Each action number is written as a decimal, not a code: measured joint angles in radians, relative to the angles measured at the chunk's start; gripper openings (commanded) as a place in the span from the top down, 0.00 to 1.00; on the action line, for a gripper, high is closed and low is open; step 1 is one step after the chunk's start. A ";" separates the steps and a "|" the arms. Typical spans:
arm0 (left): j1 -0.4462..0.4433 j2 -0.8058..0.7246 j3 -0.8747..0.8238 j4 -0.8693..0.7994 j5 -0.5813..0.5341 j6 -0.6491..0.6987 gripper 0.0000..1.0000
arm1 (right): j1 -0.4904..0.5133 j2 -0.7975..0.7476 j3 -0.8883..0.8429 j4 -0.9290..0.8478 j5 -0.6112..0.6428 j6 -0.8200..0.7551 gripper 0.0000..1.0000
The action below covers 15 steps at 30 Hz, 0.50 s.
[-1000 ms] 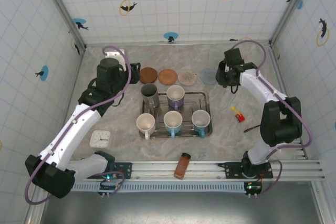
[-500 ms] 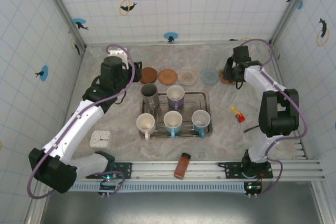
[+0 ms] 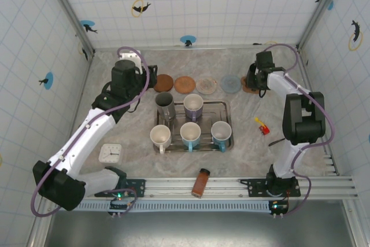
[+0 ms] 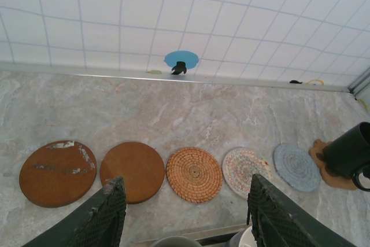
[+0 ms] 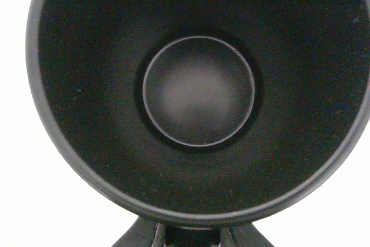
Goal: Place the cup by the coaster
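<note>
We are holding the dark cup [image 5: 198,91] in the right gripper [image 5: 191,236], its jaws pinching narrow on the cup's near wall. The cup's open mouth is sitting just ahead of those jaws, facing straight at the wrist.

The left gripper [image 4: 186,184] is hanging with its jaws roughly half open and gripping nothing. Ahead of it, between its two fingers [image 4: 110,215], a woven coaster [image 4: 194,174] is lying flat. Two brown discs [image 4: 58,172] are lying out past the left finger. Past the right finger are a patterned coaster [image 4: 245,169], a blue coaster [image 4: 296,166] and, farthest out, the scalloped brown coaster [image 4: 321,162]. The cup is overlapping that coaster's far side. We cannot tell whether it is touching it.
</note>
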 measured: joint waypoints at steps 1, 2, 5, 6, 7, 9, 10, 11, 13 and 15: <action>0.000 0.000 0.000 0.000 0.000 0.000 0.43 | 0.000 0.001 0.000 0.000 0.001 0.000 1.00; 0.000 0.000 0.000 0.000 0.000 0.000 0.43 | 0.000 0.001 0.000 0.000 0.003 -0.003 1.00; 0.000 0.000 0.000 0.000 0.000 0.000 0.43 | 0.000 0.002 0.000 0.000 0.010 -0.009 1.00; 0.000 0.000 0.000 0.000 0.000 0.000 0.43 | 0.000 0.002 0.000 0.000 0.013 -0.011 1.00; 0.000 0.000 0.000 0.000 0.000 0.000 0.43 | 0.000 0.003 0.000 0.000 0.017 -0.014 1.00; 0.000 0.000 0.000 0.000 0.000 0.000 0.43 | 0.000 0.006 0.000 0.000 0.021 -0.016 1.00; 0.000 0.000 0.000 0.000 0.000 0.000 0.43 | 0.000 0.009 0.000 0.000 0.021 -0.017 1.00; 0.000 0.000 0.000 0.000 0.000 0.000 0.43 | 0.000 0.013 0.000 0.001 0.021 -0.018 1.00; 0.000 0.000 0.000 0.000 0.000 0.000 0.43 | 0.000 0.019 0.000 0.000 0.021 -0.018 1.00; 0.000 0.000 0.000 0.000 0.000 0.000 0.43 | 0.001 0.024 0.000 0.000 0.018 -0.018 1.00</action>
